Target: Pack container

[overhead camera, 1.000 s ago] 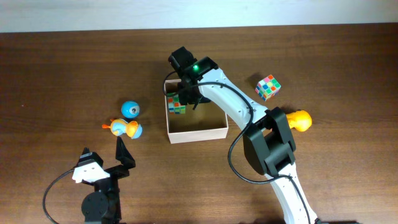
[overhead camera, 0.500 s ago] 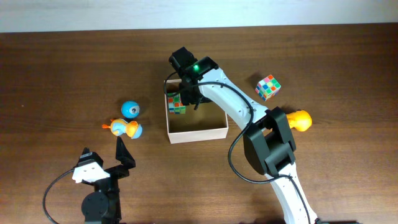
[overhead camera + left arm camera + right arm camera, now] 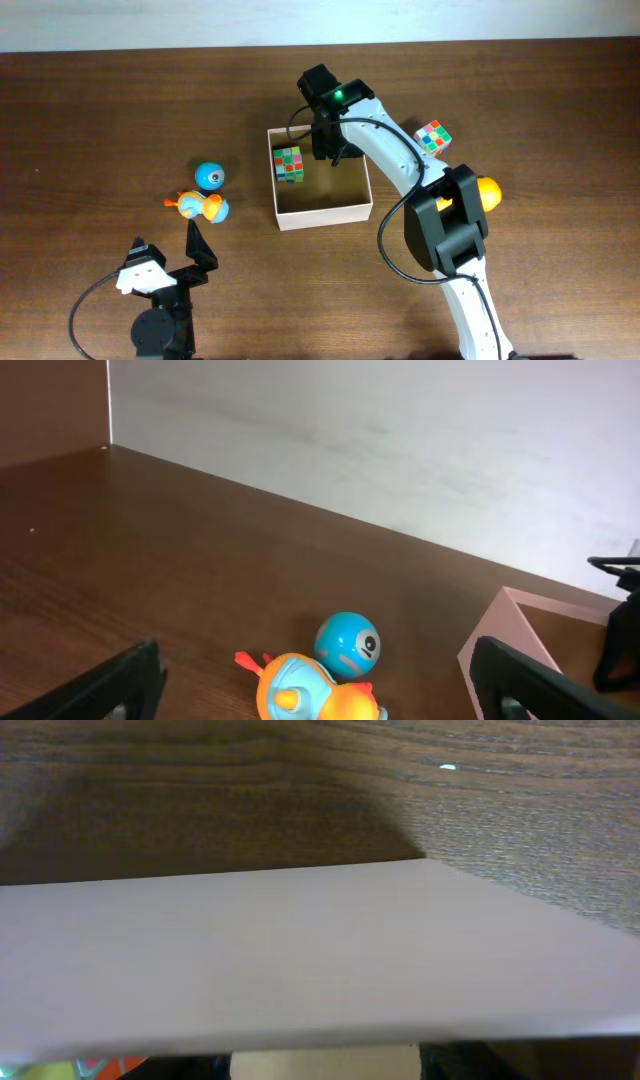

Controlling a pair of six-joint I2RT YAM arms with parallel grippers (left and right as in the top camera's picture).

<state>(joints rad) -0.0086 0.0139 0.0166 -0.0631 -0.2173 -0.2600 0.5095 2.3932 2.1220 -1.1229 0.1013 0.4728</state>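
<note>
Overhead, the square container [image 3: 325, 216] sits flat, mouth up, slightly skewed.

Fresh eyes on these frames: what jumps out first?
The white-walled container at the centre of the table, with one colour cube lying in its upper-left corner in the overhead view and the right arm's tool poised over its far side. Next, the loose toys: a blue ball and an orange-blue duck to its left, a second cube to its right.
</note>
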